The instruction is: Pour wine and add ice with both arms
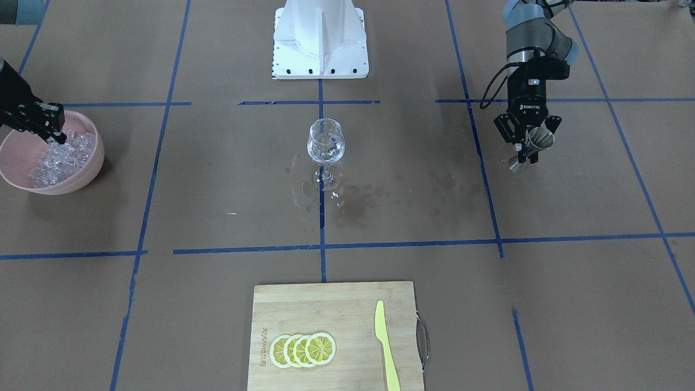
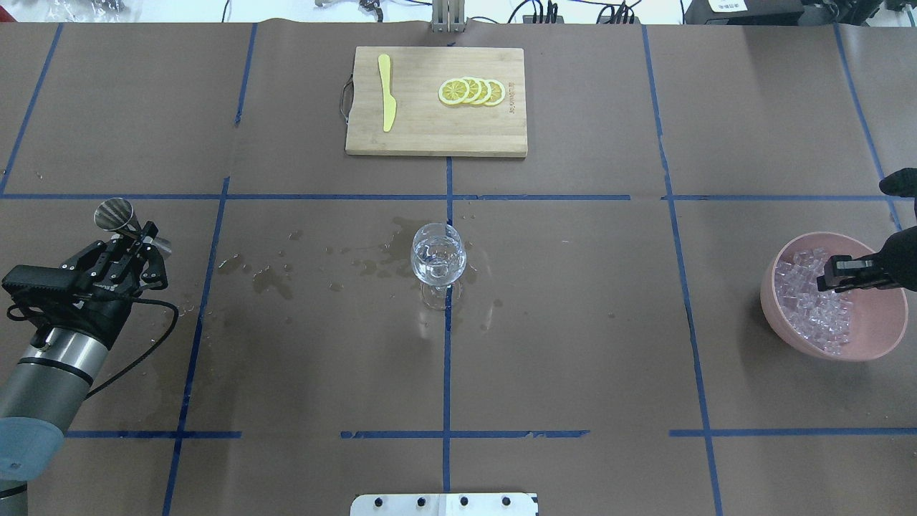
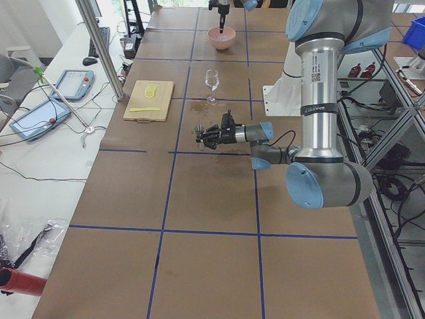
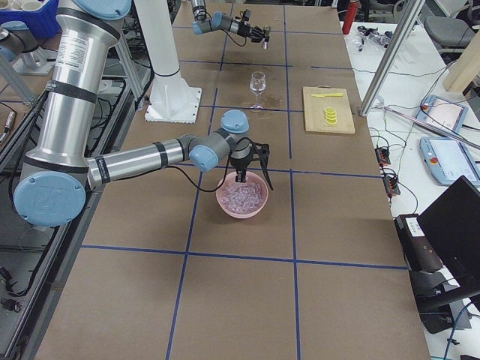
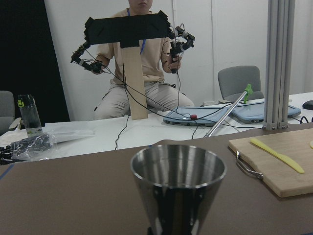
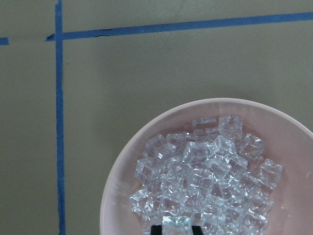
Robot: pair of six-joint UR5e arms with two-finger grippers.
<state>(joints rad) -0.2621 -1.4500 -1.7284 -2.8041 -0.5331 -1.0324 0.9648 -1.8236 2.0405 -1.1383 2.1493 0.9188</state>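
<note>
A clear wine glass [image 2: 438, 259] stands upright at the table's middle, also in the front view [image 1: 326, 144], with a little almost colourless liquid in its bowl. My left gripper [image 2: 132, 247] is shut on a steel jigger [image 2: 114, 215], held above the table far left of the glass. The jigger [image 5: 178, 181] stands mouth up in the left wrist view; its inside is partly visible. My right gripper [image 2: 834, 276] lifts up out of a pink bowl [image 2: 877, 330] of ice cubes [image 6: 205, 181]. Its fingertips [image 6: 157, 229] are closed around one cube [image 6: 176, 223].
A wooden cutting board [image 2: 430, 129] with lemon slices [image 2: 473, 92] and a yellow knife [image 2: 387, 100] lies at the far side. Wet brown stains [image 2: 358, 261] spread around the glass. The white pedestal [image 1: 320, 38] stands at the robot's side.
</note>
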